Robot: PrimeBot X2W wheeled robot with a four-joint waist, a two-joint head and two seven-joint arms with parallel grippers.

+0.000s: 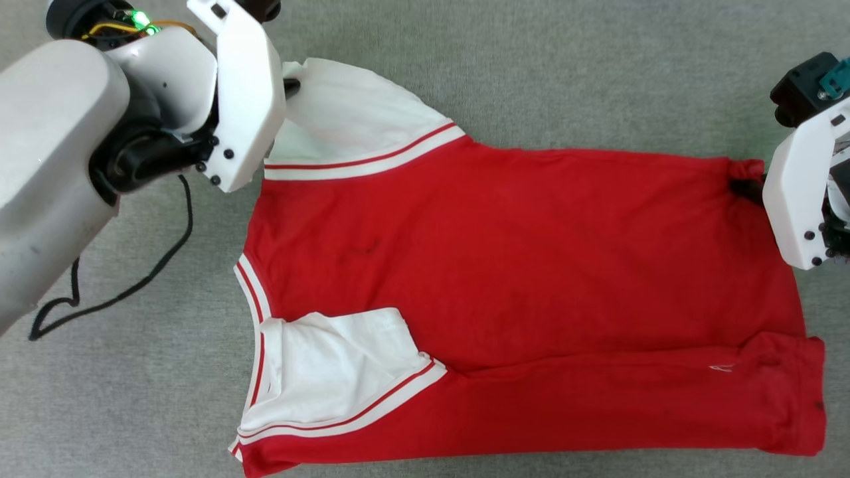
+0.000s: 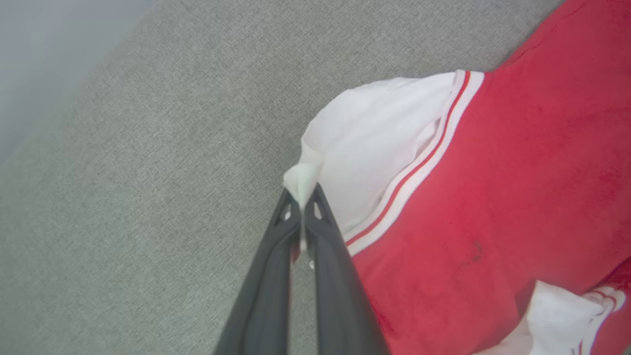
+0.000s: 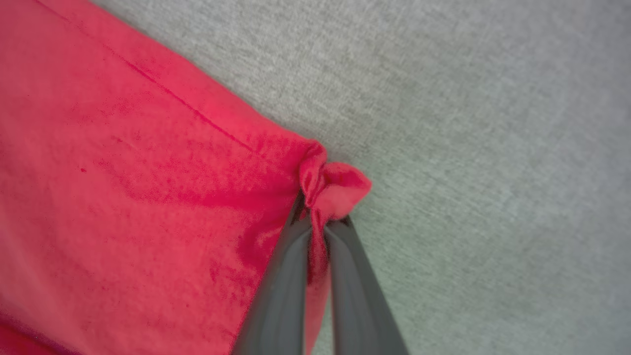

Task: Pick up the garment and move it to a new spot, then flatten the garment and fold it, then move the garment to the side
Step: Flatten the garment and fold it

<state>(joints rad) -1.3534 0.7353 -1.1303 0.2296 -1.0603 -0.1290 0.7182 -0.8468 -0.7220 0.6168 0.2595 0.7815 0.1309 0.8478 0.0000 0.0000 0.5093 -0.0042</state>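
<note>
The left tool (image 2: 301,199) is pinched shut on the tip of the white far sleeve (image 2: 374,148), a small tuft of cloth poking out between its dark fingers. The right tool (image 3: 318,222) is likewise closed on a bunched red corner at the garment's hem, on the same far edge. Between the two grips the garment (image 1: 518,265) lies spread across the grey surface (image 1: 531,66), collar end toward the left tool and hem toward the right tool, with a plain red side up.

On the garment's near edge, the other white sleeve (image 1: 332,365) lies turned in over the red body, and a long crease runs from it toward the hem, suggesting that the near side has been folded inward. A black cable (image 1: 133,285) trails on the surface just beyond the garment's collar end, apart from the cloth.

Judged from this layout, the pick-up, the move to a new spot and the flattening look complete, and folding appears to be under way. With both ends of the far edge gripped, the step in hand is probably bringing that edge over the body. Further folds and the final move to the side are not yet done.
</note>
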